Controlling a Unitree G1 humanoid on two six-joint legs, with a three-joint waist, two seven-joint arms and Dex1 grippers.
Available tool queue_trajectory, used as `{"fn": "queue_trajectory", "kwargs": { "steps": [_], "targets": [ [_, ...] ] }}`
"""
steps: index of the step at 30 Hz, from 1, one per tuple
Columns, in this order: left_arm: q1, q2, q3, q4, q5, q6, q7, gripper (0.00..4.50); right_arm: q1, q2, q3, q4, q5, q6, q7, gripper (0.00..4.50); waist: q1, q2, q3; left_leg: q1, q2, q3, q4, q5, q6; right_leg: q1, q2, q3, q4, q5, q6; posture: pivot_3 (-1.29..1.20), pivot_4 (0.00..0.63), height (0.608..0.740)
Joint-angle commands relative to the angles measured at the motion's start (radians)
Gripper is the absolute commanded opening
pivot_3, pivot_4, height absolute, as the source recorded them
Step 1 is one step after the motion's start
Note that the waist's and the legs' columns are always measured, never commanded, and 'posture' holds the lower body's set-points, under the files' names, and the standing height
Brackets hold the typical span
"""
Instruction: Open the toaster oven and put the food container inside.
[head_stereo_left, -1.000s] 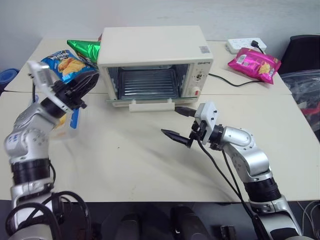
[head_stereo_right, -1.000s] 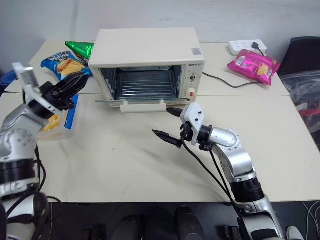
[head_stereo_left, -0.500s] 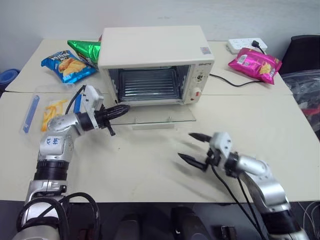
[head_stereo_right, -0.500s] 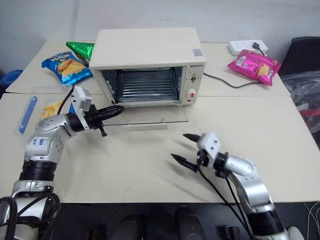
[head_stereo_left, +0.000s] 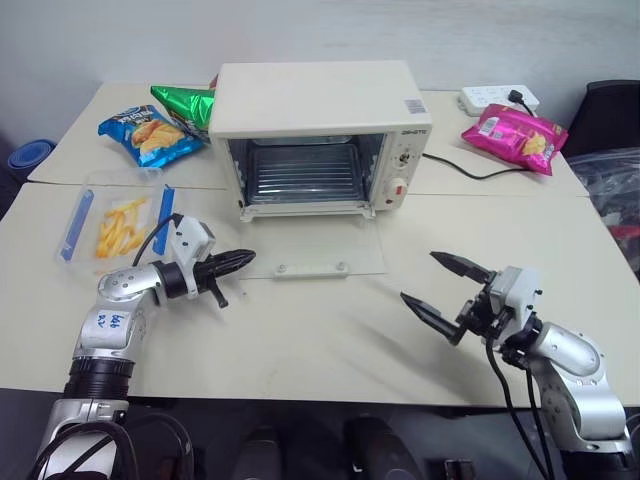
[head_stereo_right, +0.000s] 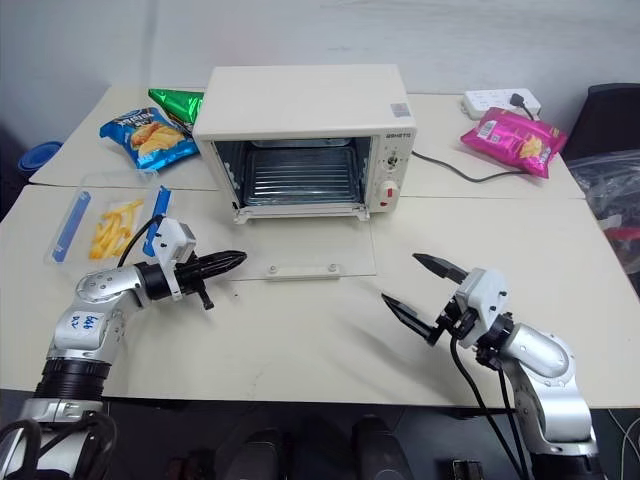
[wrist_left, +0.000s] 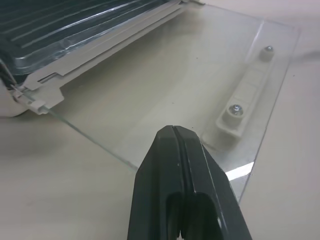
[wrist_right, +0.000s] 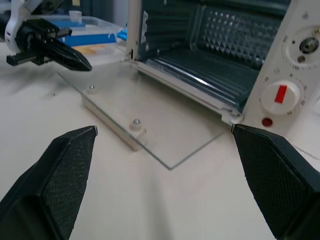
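Observation:
The cream-white toaster oven (head_stereo_left: 315, 100) stands at the table's back middle. Its glass door (head_stereo_left: 320, 245) lies folded down flat on the table, and the wire rack (head_stereo_left: 303, 170) shows inside. The food container (head_stereo_left: 112, 215), clear with blue clips and yellow fries, sits left of the oven. My left gripper (head_stereo_left: 247, 259) is shut and empty, low over the table, pointing at the door's front left corner (wrist_left: 240, 172). My right gripper (head_stereo_left: 420, 277) is open and empty, to the right of the door and nearer the table's front edge.
A blue chip bag (head_stereo_left: 150, 135) and a green bag (head_stereo_left: 185, 100) lie behind the container. A pink snack bag (head_stereo_left: 515, 130) and a white power strip (head_stereo_left: 495, 98) lie at the back right, with a black cord (head_stereo_left: 470, 170) running to the oven.
The oven door came down from ajar to flat. My left gripper sank from high at the left to the door's corner and shut. My right gripper drew back rightward, still open.

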Motion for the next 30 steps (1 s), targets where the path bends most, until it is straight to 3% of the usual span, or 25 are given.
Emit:
{"fn": "queue_trajectory", "kwargs": {
  "steps": [1, 4, 9, 13, 15, 19, 24, 28, 30],
  "targets": [
    [0.074, -0.036, 0.119, -0.133, -0.107, 0.053, 0.074, 0.56, -0.038, 0.020, 0.024, -0.034, 0.047, 0.004, 0.016, 4.50, 0.000, 0.000, 0.000, -0.001, 0.000, 0.000, 0.000, 0.000, 0.000, -0.001, 0.000, 0.000, 0.000, 0.000, 0.000, 0.00, 0.150, 0.740],
    [0.168, -0.084, 0.281, -0.295, -0.212, 0.098, 0.202, 1.39, -0.084, 0.037, 0.044, -0.047, 0.083, 0.020, 0.025, 4.50, 0.008, 0.000, 0.000, -0.002, 0.001, -0.001, 0.001, 0.000, 0.000, -0.001, -0.001, -0.001, -0.001, 0.000, 0.000, 0.00, 0.150, 0.740],
    [0.455, -0.129, 0.612, -0.518, -0.355, 0.302, 0.447, 2.82, -0.139, 0.065, 0.106, -0.046, 0.087, -0.024, 0.088, 4.50, -0.009, 0.000, 0.000, -0.001, 0.002, -0.001, -0.001, -0.002, 0.001, 0.000, -0.001, -0.001, -0.002, 0.000, 0.000, 0.00, 0.150, 0.740],
    [0.578, -0.191, 0.784, -0.534, -0.410, 0.338, 0.591, 4.04, -0.171, 0.082, 0.117, -0.020, 0.093, -0.053, 0.120, 4.50, 0.004, -0.001, 0.000, -0.001, 0.001, -0.002, 0.000, -0.002, 0.001, 0.002, -0.001, -0.002, -0.003, 0.000, 0.000, 0.00, 0.150, 0.740],
    [0.635, -0.197, 0.807, -0.509, -0.386, 0.340, 0.608, 4.48, -0.186, 0.092, 0.112, -0.004, 0.102, -0.064, 0.126, 4.50, 0.012, -0.002, 0.000, 0.000, 0.000, -0.002, 0.000, -0.002, 0.001, 0.003, -0.002, -0.003, -0.004, 0.001, 0.000, 0.00, 0.150, 0.740],
    [0.560, -0.208, 0.815, -0.529, -0.463, 0.390, 0.740, 4.48, -0.200, 0.087, 0.112, 0.015, 0.099, -0.079, 0.154, 4.50, 0.031, -0.002, 0.000, 0.000, -0.001, -0.005, 0.000, -0.002, 0.001, 0.005, -0.003, -0.005, -0.007, 0.001, 0.000, 0.00, 0.150, 0.740],
    [0.419, -0.158, 0.770, -0.572, -0.542, 0.629, 0.990, 4.48, -0.215, 0.079, 0.117, 0.031, 0.085, -0.108, 0.193, 4.50, 0.030, -0.002, 0.000, 0.000, -0.001, -0.009, 0.000, -0.002, 0.001, 0.008, -0.003, -0.008, -0.011, 0.002, 0.000, 0.00, 0.150, 0.740],
    [0.214, -0.203, 0.782, -0.564, -0.761, 0.771, 1.305, 4.48, -0.226, 0.075, 0.116, 0.038, 0.077, -0.130, 0.207, 4.50, 0.027, -0.003, -0.001, -0.001, 0.000, -0.009, 0.000, -0.002, 0.001, 0.008, -0.002, -0.010, -0.012, 0.002, 0.000, 0.00, 0.150, 0.740],
    [0.126, -0.226, 0.773, -0.530, -0.796, 0.792, 1.439, 4.48, -0.225, 0.068, 0.113, 0.038, 0.076, -0.130, 0.209, 4.50, 0.027, -0.003, -0.001, -0.001, 0.000, -0.010, 0.000, -0.002, 0.000, 0.009, -0.002, -0.010, -0.013, 0.003, 0.000, 0.00, 0.150, 0.740]
  ]
}}
